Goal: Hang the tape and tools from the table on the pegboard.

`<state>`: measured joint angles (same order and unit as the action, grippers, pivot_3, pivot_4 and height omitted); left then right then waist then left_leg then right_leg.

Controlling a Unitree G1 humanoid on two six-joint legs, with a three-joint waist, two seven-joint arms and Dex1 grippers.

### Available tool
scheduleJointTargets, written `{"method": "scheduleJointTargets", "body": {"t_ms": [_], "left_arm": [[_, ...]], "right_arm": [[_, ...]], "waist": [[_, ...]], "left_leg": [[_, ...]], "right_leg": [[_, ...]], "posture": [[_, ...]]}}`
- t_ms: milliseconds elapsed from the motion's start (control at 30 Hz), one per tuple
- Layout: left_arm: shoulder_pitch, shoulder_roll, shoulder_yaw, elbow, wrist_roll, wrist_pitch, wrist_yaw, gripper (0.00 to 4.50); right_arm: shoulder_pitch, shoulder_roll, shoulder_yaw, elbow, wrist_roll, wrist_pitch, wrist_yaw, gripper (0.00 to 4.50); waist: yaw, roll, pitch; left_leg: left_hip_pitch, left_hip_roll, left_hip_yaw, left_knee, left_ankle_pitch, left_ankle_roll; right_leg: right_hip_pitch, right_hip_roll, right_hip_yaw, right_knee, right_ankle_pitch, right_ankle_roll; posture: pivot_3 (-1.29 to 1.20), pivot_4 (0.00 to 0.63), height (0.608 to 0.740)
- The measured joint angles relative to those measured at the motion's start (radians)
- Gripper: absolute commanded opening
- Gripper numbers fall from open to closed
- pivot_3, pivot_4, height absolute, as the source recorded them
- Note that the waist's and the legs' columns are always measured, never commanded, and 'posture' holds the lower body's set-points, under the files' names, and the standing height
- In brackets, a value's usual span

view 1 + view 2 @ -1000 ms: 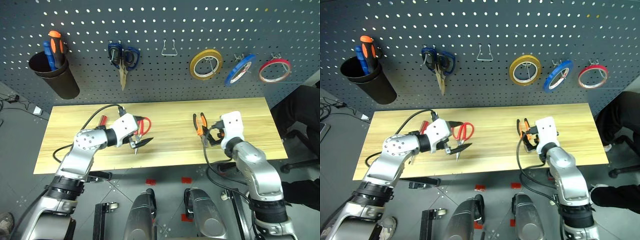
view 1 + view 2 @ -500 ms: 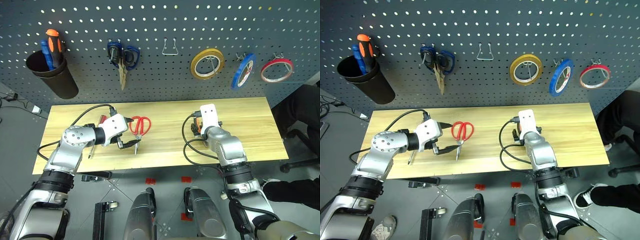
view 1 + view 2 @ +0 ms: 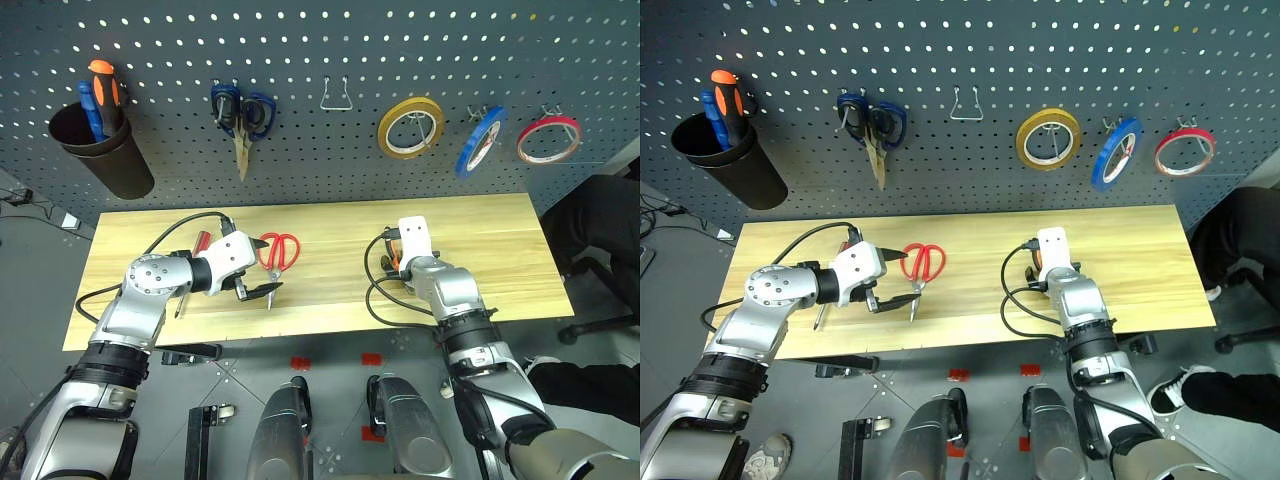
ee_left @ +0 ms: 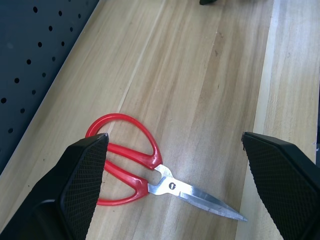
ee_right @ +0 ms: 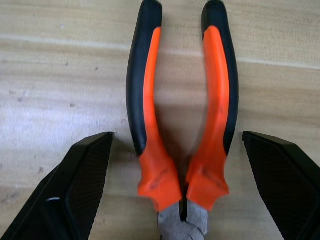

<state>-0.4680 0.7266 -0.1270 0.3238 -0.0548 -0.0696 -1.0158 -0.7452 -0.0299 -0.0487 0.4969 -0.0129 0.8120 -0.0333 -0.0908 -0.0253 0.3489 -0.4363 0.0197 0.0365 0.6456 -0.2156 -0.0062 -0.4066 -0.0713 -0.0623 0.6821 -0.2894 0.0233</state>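
- Straddling the pliers (image 5: 182, 125), the right gripper (image 5: 180, 200) is spread wide, handles lying flat on the bench (image 3: 480, 240) between its fingers.
- Left gripper (image 4: 175, 200), also spread, hangs over the red scissors (image 4: 145, 172).
- Blue tape (image 3: 479, 140) hangs on the pegboard (image 3: 300, 60).

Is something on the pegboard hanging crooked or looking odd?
Nothing looks damaged. The blue tape hangs turned partly edge-on, while the yellow roll and red roll face outward. One metal hook on the pegboard holds nothing.
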Motion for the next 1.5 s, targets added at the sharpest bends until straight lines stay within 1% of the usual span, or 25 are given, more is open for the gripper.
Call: {"method": "scheduleJointTargets", "body": {"t_ms": [67, 133, 167, 200, 300, 367, 533, 667, 767, 867, 900, 967, 1067, 1233, 1367, 1500], "left_arm": [[0.0, -0.002, 0.0, 0.0, -0.002, 0.001, -0.001, 4.5], [0.002, -0.006, 0.003, 0.0, -0.008, 0.006, -0.002, 4.5], [0.006, -0.007, 0.006, -0.003, -0.015, 0.012, -0.003, 4.5], [0.011, -0.007, 0.009, -0.006, -0.021, 0.017, -0.005, 4.5], [0.037, -0.013, 0.021, -0.033, -0.044, 0.036, -0.005, 4.5], [0.065, -0.031, 0.045, -0.065, -0.071, 0.065, 0.005, 4.5], [0.136, -0.07, 0.124, -0.173, -0.152, 0.126, 0.059, 4.5], [0.193, -0.119, 0.201, -0.287, -0.211, 0.155, 0.144, 4.5], [0.23, -0.161, 0.256, -0.396, -0.26, 0.227, 0.235, 4.5], [0.247, -0.181, 0.309, -0.519, -0.324, 0.316, 0.312, 4.5], [0.248, -0.183, 0.327, -0.574, -0.349, 0.35, 0.342, 4.5], [0.242, -0.183, 0.34, -0.624, -0.372, 0.383, 0.375, 4.5], [0.185, -0.183, 0.336, -0.673, -0.375, 0.454, 0.446, 4.5], [0.074, -0.192, 0.298, -0.71, -0.356, 0.532, 0.538, 4.5], [0.024, -0.218, 0.243, -0.712, -0.34, 0.576, 0.579, 4.5], [-0.022, -0.233, 0.236, -0.715, -0.338, 0.604, 0.603, 4.5]], "right_arm": [[-0.024, -0.005, -0.011, 0.031, 0.006, 0.001, 0.003, 3.91], [-0.031, -0.008, -0.012, 0.043, 0.006, 0.001, 0.006, 3.34], [-0.033, -0.008, -0.009, 0.047, 0.006, -0.002, 0.008, 2.97], [-0.034, -0.01, -0.007, 0.049, 0.006, -0.006, 0.01, 2.75], [-0.026, -0.023, 0.018, 0.051, -0.007, -0.038, 0.015, 2.73], [0.009, -0.032, 0.052, 0.017, -0.021, -0.067, 0.024, 2.73], [0.152, -0.025, 0.142, -0.231, -0.047, -0.056, 0.055, 2.73], [0.221, 0.009, 0.19, -0.521, -0.055, -0.022, 0.046, 2.73], [0.196, 0.046, 0.21, -0.724, -0.065, -0.064, 0.03, 2.73], [0.116, 0.072, 0.219, -0.776, -0.072, -0.147, 0.023, 2.73], [0.072, 0.083, 0.219, -0.776, -0.073, -0.19, 0.02, 2.73], [0.019, 0.092, 0.218, -0.774, -0.073, -0.246, 0.017, 2.73], [-0.097, 0.105, 0.206, -0.677, -0.072, -0.39, 0.015, 2.73], [-0.247, 0.125, 0.177, -0.447, -0.063, -0.596, 0.007, 2.73], [-0.347, 0.123, 0.141, -0.236, -0.062, -0.755, -0.009, 2.73], [-0.422, 0.113, 0.129, -0.061, -0.073, -0.909, -0.024, 2.73]], "waist": [[0.0, -0.001, 0.0], [0.0, -0.001, -0.001], [0.0, -0.001, -0.001], [0.0, -0.001, -0.001], [0.0, -0.001, -0.001], [0.001, -0.001, -0.001], [0.0, -0.001, -0.001], [-0.002, -0.001, -0.001], [0.0, -0.001, -0.001], [0.001, -0.001, -0.001], [0.001, -0.001, -0.001], [0.003, -0.001, -0.001], [0.006, -0.001, -0.001], [0.007, -0.002, -0.001], [0.007, -0.002, -0.001], [0.006, -0.002, -0.001]], "left_leg": [[0.0, 0.0, 0.0, 0.0, 0.0, 0.0], [0.0, 0.0, 0.0, 0.0, 0.0, 0.0], [0.0, 0.0, 0.0, 0.0, 0.0, 0.0], [0.0, 0.0, 0.0, 0.0, 0.0, 0.0], [0.0, 0.0, 0.0, 0.0, 0.0, 0.0], [0.0, 0.0, 0.0, 0.0, 0.0, 0.0], [-0.001, 0.002, 0.0, 0.0, 0.0, 0.0], [-0.001, 0.004, 0.0, 0.0, 0.0, 0.0], [-0.001, 0.005, -0.001, 0.0, -0.001, 0.001], [0.0, 0.006, 0.0, 0.0, -0.001, 0.001], [0.0, 0.006, 0.0, 0.0, 0.0, -0.001], [0.0, 0.006, -0.001, 0.0, 0.001, -0.002], [0.0, 0.006, -0.001, 0.0, 0.001, -0.003], [0.0, 0.006, 0.0, 0.0, 0.001, -0.003], [0.0, 0.006, 0.0, -0.001, 0.001, -0.003], [0.0, 0.007, 0.001, -0.001, 0.002, -0.003]], "right_leg": [[0.0, 0.0, 0.0, 0.0, 0.0, 0.0], [0.0, 0.0, 0.0, 0.0, 0.0, 0.0], [0.0, 0.0, 0.0, 0.0, 0.0, 0.0], [0.0, 0.0, 0.0, 0.0, 0.0, 0.0], [0.0, 0.0, 0.0, 0.0, 0.0, 0.0], [0.0, 0.0, 0.0, 0.0, 0.0, 0.0], [0.0, 0.001, 0.002, -0.001, 0.0, 0.0], [-0.001, 0.002, 0.004, 0.0, 0.0, 0.0], [-0.001, 0.004, 0.004, 0.0, 0.0, 0.0], [-0.001, 0.006, 0.005, 0.0, 0.001, -0.001], [-0.001, 0.006, 0.005, 0.0, 0.001, -0.001], [-0.001, 0.006, 0.005, 0.0, 0.001, -0.001], [-0.001, 0.007, 0.005, 0.0, 0.001, -0.002], [0.0, 0.007, 0.005, -0.001, 0.001, -0.002], [-0.001, 0.007, 0.005, -0.002, 0.001, -0.002], [-0.001, 0.007, 0.005, -0.002, 0.001, -0.002]], "posture": [[-0.22, 0.317, 0.74], [-0.23, 0.316, 0.74], [-0.23, 0.316, 0.74], [-0.23, 0.316, 0.74], [-0.22, 0.315, 0.74], [-0.22, 0.315, 0.74], [-0.21, 0.317, 0.74], [-0.21, 0.322, 0.74], [-0.21, 0.326, 0.74], [-0.19, 0.327, 0.74], [-0.19, 0.327, 0.74], [-0.17, 0.327, 0.74], [-0.17, 0.326, 0.74], [-0.16, 0.326, 0.74], [-0.16, 0.326, 0.74], [-0.13, 0.325, 0.74]]}}
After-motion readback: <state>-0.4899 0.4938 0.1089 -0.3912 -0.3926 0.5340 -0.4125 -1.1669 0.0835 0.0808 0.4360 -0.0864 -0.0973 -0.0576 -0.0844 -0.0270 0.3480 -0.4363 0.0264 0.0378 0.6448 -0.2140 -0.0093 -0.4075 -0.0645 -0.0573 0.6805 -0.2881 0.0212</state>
